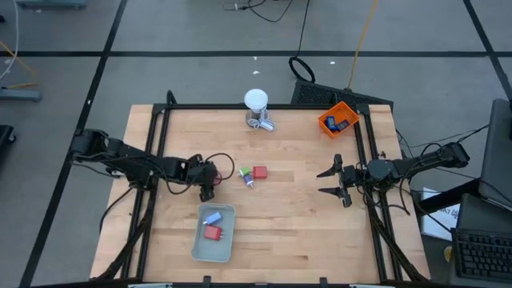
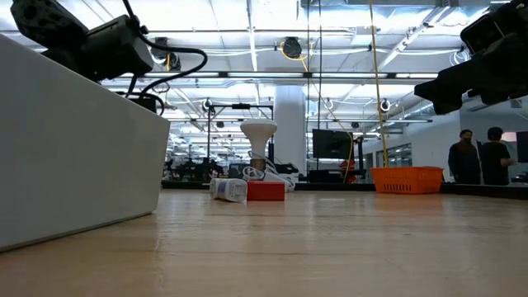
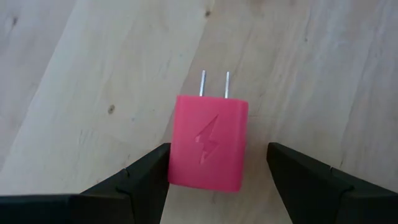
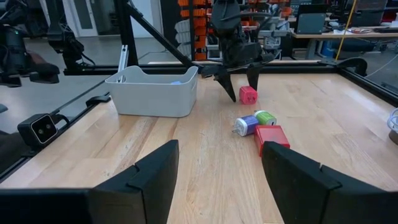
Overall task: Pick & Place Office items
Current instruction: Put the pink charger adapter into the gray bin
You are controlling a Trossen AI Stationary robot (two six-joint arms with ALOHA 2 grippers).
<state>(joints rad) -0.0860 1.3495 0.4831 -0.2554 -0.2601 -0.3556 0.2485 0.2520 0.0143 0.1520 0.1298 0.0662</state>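
Observation:
A pink-red plug block (image 3: 208,142) with a lightning mark lies flat on the wooden table, its two metal prongs pointing away from my left gripper (image 3: 217,155). That gripper is open and points steeply down, with one finger on each side of the block (image 4: 247,94). A red block (image 1: 260,172), a green-and-white bit (image 1: 243,172) and a purple-and-white piece (image 1: 250,183) lie together at mid-table. My right gripper (image 1: 331,181) waits open and level near the table's right edge. My left gripper's one finger (image 3: 152,168) stands right beside the plug block's long side (image 3: 173,149); whether it touches I cannot tell. The other finger (image 3: 286,163) stands clear of the opposite side. The block lies flat on the table.
A pale grey tray (image 1: 200,240) near the front edge holds a light-blue piece (image 1: 212,217) and a red block (image 1: 212,233). An orange bin (image 1: 326,125) with dark, blue-faced pieces stands at the far right. A white ball-topped object (image 1: 256,102) stands at the far edge.

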